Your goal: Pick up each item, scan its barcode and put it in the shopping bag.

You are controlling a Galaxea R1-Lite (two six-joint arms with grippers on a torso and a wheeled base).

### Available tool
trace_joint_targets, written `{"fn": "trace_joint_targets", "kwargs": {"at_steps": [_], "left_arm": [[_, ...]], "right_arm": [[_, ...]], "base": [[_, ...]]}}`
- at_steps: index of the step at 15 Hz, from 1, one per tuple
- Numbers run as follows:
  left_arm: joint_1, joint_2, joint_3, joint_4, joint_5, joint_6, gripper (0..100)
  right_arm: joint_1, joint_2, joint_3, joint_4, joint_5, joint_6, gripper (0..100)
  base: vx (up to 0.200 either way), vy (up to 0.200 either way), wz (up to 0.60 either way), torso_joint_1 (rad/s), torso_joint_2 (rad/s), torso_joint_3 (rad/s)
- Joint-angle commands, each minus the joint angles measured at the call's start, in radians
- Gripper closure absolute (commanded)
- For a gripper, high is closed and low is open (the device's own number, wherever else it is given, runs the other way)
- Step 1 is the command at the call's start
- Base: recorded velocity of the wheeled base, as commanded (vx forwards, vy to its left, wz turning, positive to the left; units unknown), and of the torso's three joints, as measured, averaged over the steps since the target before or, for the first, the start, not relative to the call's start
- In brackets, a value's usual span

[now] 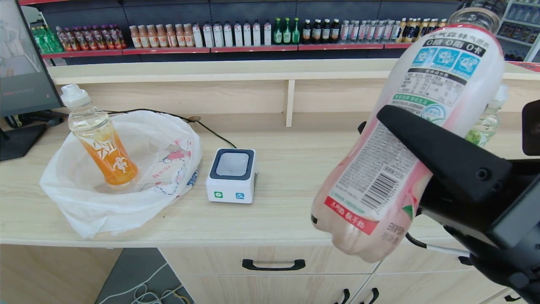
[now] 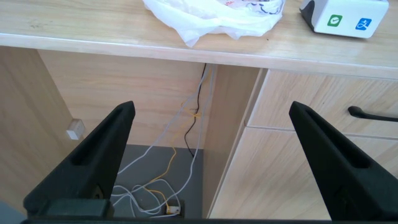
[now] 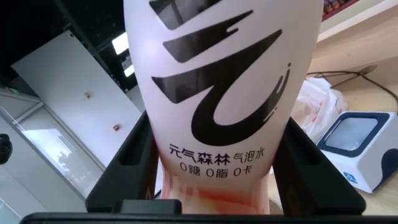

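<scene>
My right gripper (image 1: 405, 139) is shut on a large pink and white bottle (image 1: 405, 139), held tilted in the air at the right, above the counter's front edge, with the barcode side facing the head camera. The same pink bottle (image 3: 217, 99) sits clamped between the two black fingers (image 3: 124, 168). A white barcode scanner (image 1: 232, 175) with a dark-rimmed window stands mid-counter, left of the bottle. The white shopping bag (image 1: 76, 198) lies open at the left with an orange drink bottle (image 1: 101, 143) standing in it. My left gripper (image 2: 211, 155) hangs open just above counter height, in front of the cabinet.
A monitor on a stand (image 1: 21, 80) sits at the far left. A clear bottle (image 1: 485, 122) stands behind the held one. A black cable (image 1: 211, 131) runs behind the bag to the scanner. Drawers with black handles (image 1: 273, 265) are below the counter (image 1: 287, 211); stocked shelves (image 1: 253, 33) lie beyond.
</scene>
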Motion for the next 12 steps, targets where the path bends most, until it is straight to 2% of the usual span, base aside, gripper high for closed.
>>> {"fn": "trace_joint_targets", "kwargs": {"at_steps": [1,3,12], "left_arm": [[0.0,0.0,-0.001,0.0,0.0,-0.001,0],[0.0,0.0,-0.001,0.0,0.0,0.001,0],[0.0,0.0,0.001,0.0,0.0,-0.001,0]], "right_arm": [[0.001,-0.012,-0.007,-0.001,0.0,0.006,100],[0.001,-0.001,-0.053,-0.001,0.0,0.014,100],[-0.001,0.007,-0.065,-0.001,0.0,0.04,100]], "base": [[0.0,0.0,0.0,0.0,0.0,0.0],[0.0,0.0,0.0,0.0,0.0,0.0],[0.0,0.0,0.0,0.0,0.0,0.0]]}}
